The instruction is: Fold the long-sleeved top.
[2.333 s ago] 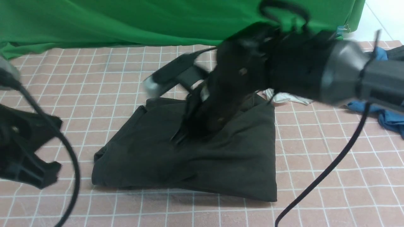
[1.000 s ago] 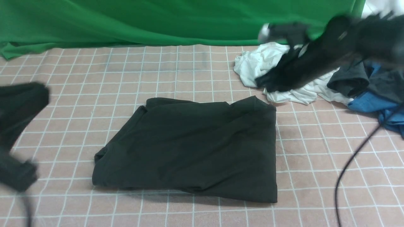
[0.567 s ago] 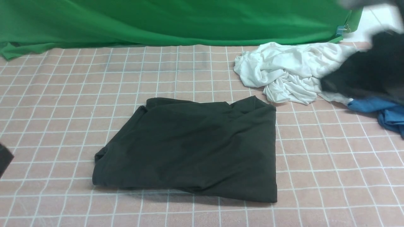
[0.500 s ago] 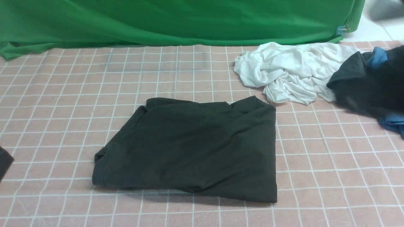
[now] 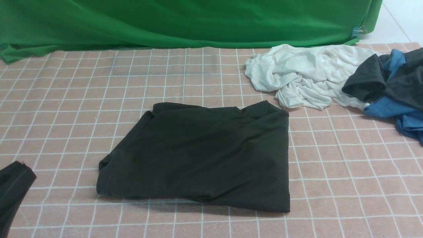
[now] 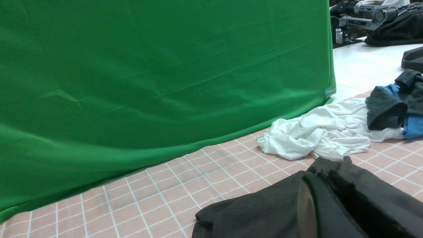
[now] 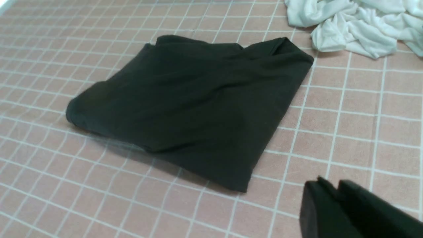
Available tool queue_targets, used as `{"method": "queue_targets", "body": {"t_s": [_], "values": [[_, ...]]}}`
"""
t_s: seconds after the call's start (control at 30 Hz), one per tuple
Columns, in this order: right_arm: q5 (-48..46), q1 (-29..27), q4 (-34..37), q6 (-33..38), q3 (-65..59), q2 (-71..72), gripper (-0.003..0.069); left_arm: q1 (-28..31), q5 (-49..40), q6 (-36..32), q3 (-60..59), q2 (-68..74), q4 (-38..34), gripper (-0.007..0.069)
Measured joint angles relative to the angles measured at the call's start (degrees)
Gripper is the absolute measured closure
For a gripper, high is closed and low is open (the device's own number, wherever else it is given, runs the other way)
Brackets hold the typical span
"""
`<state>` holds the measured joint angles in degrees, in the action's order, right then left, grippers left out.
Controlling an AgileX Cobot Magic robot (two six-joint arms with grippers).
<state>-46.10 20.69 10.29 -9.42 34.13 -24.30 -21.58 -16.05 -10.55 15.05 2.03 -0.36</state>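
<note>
The long-sleeved top (image 5: 201, 155) lies folded into a rough black rectangle in the middle of the pink checked cloth, and no gripper touches it. In the front view my left gripper (image 5: 17, 170) shows only as a dark tip at the lower left edge, well left of the top. Its wrist view shows the gripper (image 6: 327, 175) shut and empty, with the top (image 6: 251, 211) beyond it. My right gripper (image 7: 330, 185) is out of the front view. In its wrist view its fingers are together with nothing between them, off the top's (image 7: 195, 99) near right corner.
A crumpled white garment (image 5: 304, 76) lies at the back right. Beside it a charcoal-grey garment (image 5: 366, 82) sits on a blue one (image 5: 386, 107) at the right edge. A green backdrop (image 5: 185, 23) hangs along the far side of the checked cloth (image 5: 347, 172).
The right arm has swung right and left the front view, uncovering the white and grey garments. The left arm has drawn back to the lower left corner. The folded top has not moved.
</note>
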Motion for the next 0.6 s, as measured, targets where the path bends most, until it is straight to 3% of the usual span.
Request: {"method": "queue_targets", "body": {"t_s": [0.37, 0.5, 0.6], "values": [[1.2, 0.0, -2.1, -0.3, -0.1, 0.5, 0.0518, 0.0, 0.0, 0.0, 0.0, 0.0, 0.0, 0.0604], [7.7, -3.6, -4.4, 1.2, -3.0, 2.6, 0.0617, 0.0, 0.0, 0.0, 0.0, 0.0, 0.0, 0.0604], [15.8, -9.5, -4.7, 6.0, -9.4, 5.7, 0.0631, 0.0, 0.0, 0.0, 0.0, 0.0, 0.0, 0.0604]]}}
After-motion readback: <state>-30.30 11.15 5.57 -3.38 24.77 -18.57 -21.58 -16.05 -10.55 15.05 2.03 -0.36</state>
